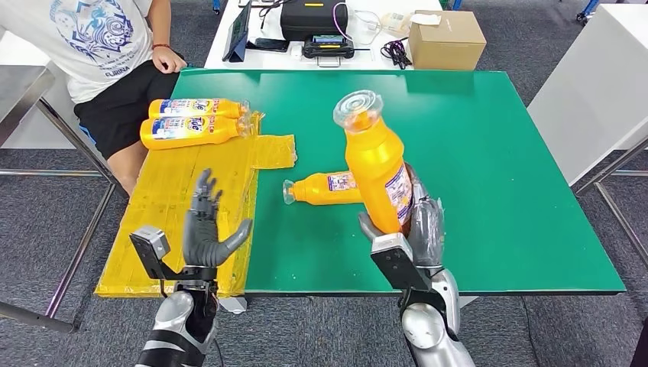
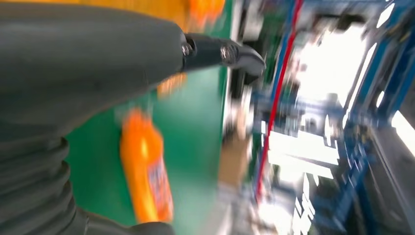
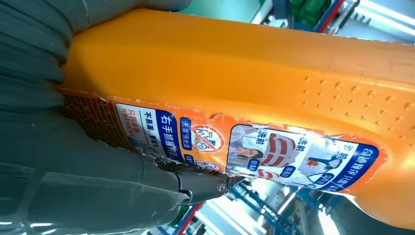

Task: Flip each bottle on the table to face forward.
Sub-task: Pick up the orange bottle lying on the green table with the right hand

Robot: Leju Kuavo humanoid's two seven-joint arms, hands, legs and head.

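The right hand [image 1: 420, 225] grips an orange bottle [image 1: 376, 164] around its lower body, with the fingers [image 1: 428, 222] wrapped against the plastic; the bottle is raised clear of the green desk [image 1: 489, 153], near its front edge, and stands nearly upright with its clear cap [image 1: 358, 108] uppermost and tilted slightly toward the robot's left. In the right wrist view a finger [image 3: 147, 191] presses on the edge of the printed label [image 3: 274, 156] and the bottle's orange body [image 3: 244, 73] crosses the frame. The left hand [image 1: 208, 229] holds nothing; its fingers are spread and point up, and it hovers over the yellow mat [image 1: 183, 199] that covers the left part of the desk. A second orange bottle [image 1: 325, 188] lies on its side on the green surface just left of the held one, cap pointing toward the mat. Two more orange bottles [image 1: 195, 121] lie side by side at the far end of the mat, labels up, caps pointing right. A person [image 1: 115, 53] in a white shirt sits beyond that corner. A cardboard box [image 1: 445, 40] rests on a white desk behind. The left wrist view is blurred by motion; an orange bottle [image 2: 144, 171] is recognisable over green.
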